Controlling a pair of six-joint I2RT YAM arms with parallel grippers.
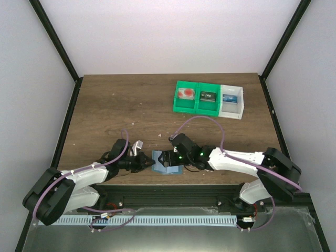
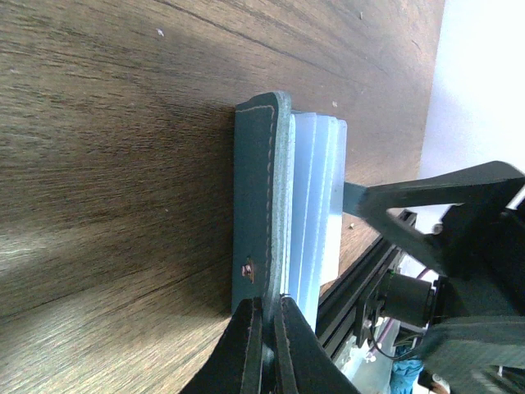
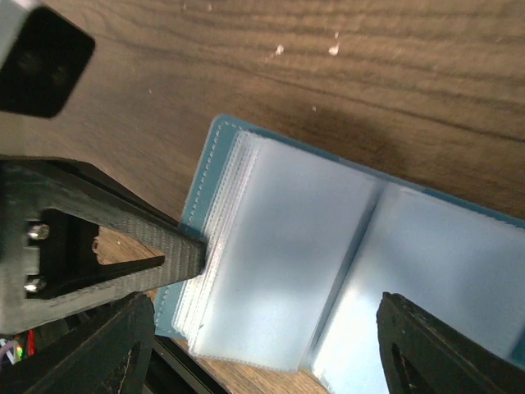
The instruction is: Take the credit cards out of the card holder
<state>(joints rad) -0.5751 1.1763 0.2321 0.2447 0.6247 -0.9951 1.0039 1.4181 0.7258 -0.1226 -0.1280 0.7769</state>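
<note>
Left fingers [image 2: 243,355] clamp the left edge of the card holder [image 2: 261,189]. Right fingers [image 3: 459,336] spread wide over it

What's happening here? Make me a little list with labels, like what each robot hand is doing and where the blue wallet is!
Card holder: light blue, lying open on the table, near the robot's edge
Left hand: shut, pinching the holder's cover edge
Right hand: open, over the clear sleeves
Cards: cannot tell if any are inside
Bins: green and white, far right, a small item in each compartment
</note>
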